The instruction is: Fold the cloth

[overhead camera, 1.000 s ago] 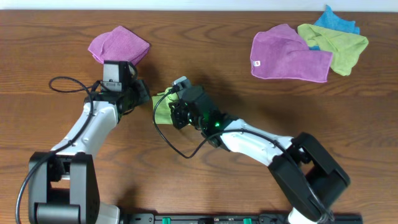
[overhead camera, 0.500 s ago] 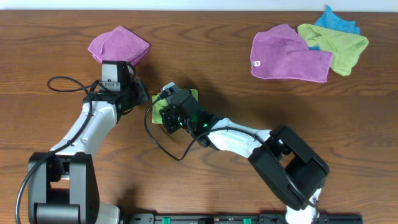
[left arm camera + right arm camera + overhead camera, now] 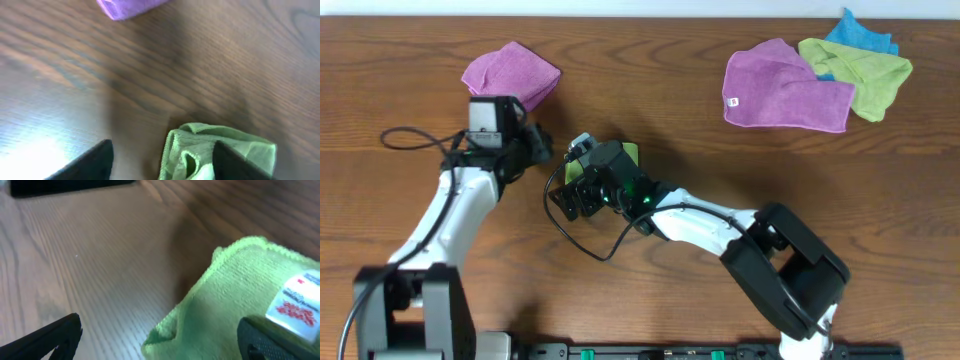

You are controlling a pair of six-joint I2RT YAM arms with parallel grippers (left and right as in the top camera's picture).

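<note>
The cloth (image 3: pixel 631 152) is a small folded lime-green bundle on the wooden table, mostly hidden under my right wrist in the overhead view. In the left wrist view the cloth (image 3: pixel 220 150) lies by the right fingertip (image 3: pixel 235 165), and my left gripper (image 3: pixel 162 167) is open around nothing. In the right wrist view the cloth (image 3: pixel 240 290) shows its white tag (image 3: pixel 297 302). My right gripper (image 3: pixel 160 340) is open over the cloth's edge. Overhead, the left gripper (image 3: pixel 538 148) sits just left of the bundle, and the right gripper (image 3: pixel 565 198) is at its front left.
A crumpled purple cloth (image 3: pixel 510 70) lies at the back left, close behind my left wrist. At the back right is a pile of a purple cloth (image 3: pixel 785 88), a paler green cloth (image 3: pixel 865 75) and a blue cloth (image 3: pixel 860 35).
Both grippers have opened. The left arm drew back to the left. The right gripper slid left and forward off the bundle.
</note>
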